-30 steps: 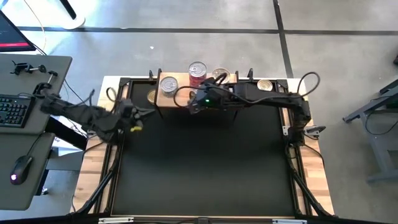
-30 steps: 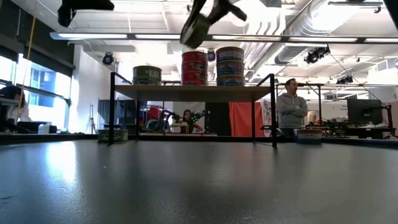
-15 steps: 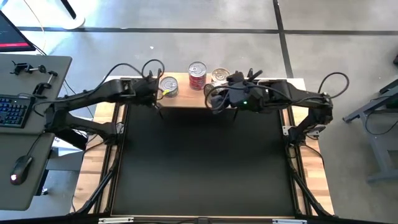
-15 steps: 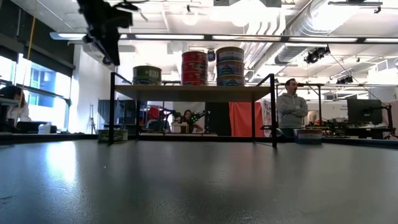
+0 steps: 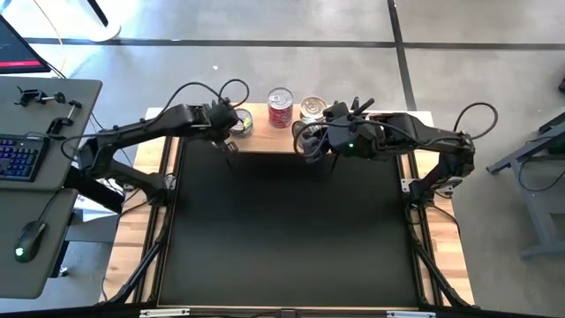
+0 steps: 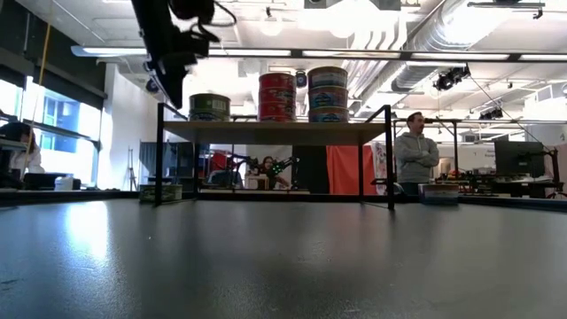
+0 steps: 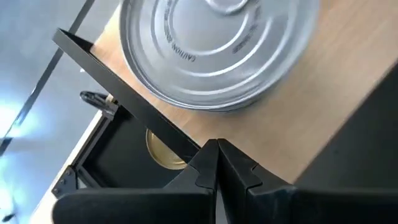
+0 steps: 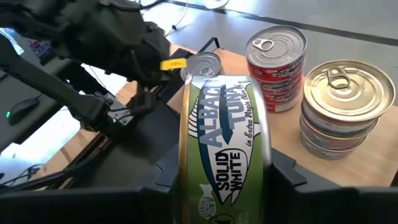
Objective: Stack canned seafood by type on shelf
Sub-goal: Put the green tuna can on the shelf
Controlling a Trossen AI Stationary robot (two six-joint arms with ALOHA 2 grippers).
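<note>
The shelf (image 5: 259, 134) stands at the table's far edge. On it are a silver-lidded can (image 7: 217, 50) with a green label (image 6: 209, 106), a red stack (image 8: 277, 62) and a bluish, gold-lidded stack (image 8: 345, 106). My left gripper (image 7: 216, 149) is shut with nothing in it, and hangs over the shelf's left near edge beside the silver-lidded can. My right gripper (image 5: 307, 141) is in front of the shelf's middle, above the mat, shut on a green-labelled tuna can (image 8: 224, 149). A gold-lidded can (image 7: 163, 152) lies on the mat below the shelf's left end. My right gripper pinches the green-labelled can between its two fingers (image 8: 168, 168), one on each flat face. The can stands on edge with its label wall (image 8: 227, 124) toward the wrist camera. It is lifted clear of the mat and the shelf.
The black mat (image 5: 282, 230) covers the table in front of the shelf. Another can (image 6: 440, 191) lies on it by the shelf's right legs. A desk with a keyboard (image 5: 18, 159) stands to the left. People stand in the room beyond the table.
My left arm has swung from the table's left edge toward the far edge, and its shut gripper has turned and come over the shelf's left end. My right gripper has risen with the green-labelled can and drawn toward the right, out of the low view.
</note>
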